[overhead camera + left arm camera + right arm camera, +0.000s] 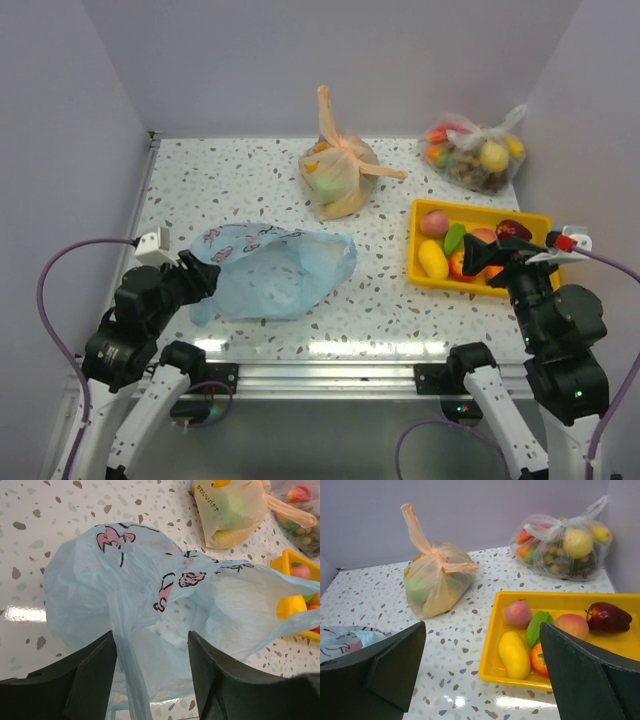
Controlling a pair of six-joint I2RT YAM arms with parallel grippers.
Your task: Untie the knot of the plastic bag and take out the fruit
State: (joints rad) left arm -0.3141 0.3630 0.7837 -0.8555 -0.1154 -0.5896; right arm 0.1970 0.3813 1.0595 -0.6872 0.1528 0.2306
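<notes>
The light blue plastic bag (270, 270) lies flat and slack on the table, its mouth open toward the right. No tied knot shows on it, and no fruit shows inside. My left gripper (200, 272) is open at the bag's left end. In the left wrist view (150, 640) a loose strip of the bag (125, 590) runs between the fingers, unpinched. The fruit lies in a yellow tray (480, 210): mango (514, 655), peach (517, 614), green piece (537, 627), dark red apple (607, 617), tomato (540, 660). My right gripper (488, 258) is open and empty over the tray's near edge (482, 630).
A tied orange bag (340, 175) with fruit stands at the back middle, also in the right wrist view (437, 580). A tied clear bag (475, 155) of fruit sits at the back right corner. Walls close in the left, back and right sides.
</notes>
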